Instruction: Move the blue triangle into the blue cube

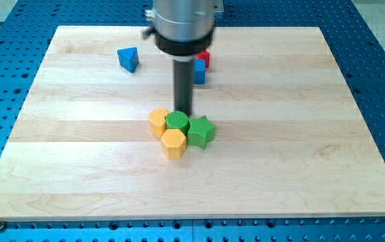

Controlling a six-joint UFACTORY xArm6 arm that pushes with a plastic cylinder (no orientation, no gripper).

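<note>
- Beside the green round block (177, 121), touching or nearly touching its upper edge, my tip (183, 113) sits on the wooden board (300, 134); it is a bare rod that holds nothing.
- That green round block is packed with a yellow block (157, 122) on its left, a yellow hexagon (173, 143) below it and a green star (202, 131) on its right. If I sweep off carelessly, I judge I would scatter this cluster.
- The blue triangle (128, 59) lies well up and to the left of the green round block, apart from everything else.
- The blue cube (198, 71) lies up and slightly right of the green round block, partly hidden by my rod, with a red block (204, 58) touching or just behind it.
- Going straight to the triangle takes me away from the cube.
- Risk: the triangle's slanted sides may let it spin off my tip if I push off-centre.
- Risk: too strong a push could shove cube and red block onward together.
</note>
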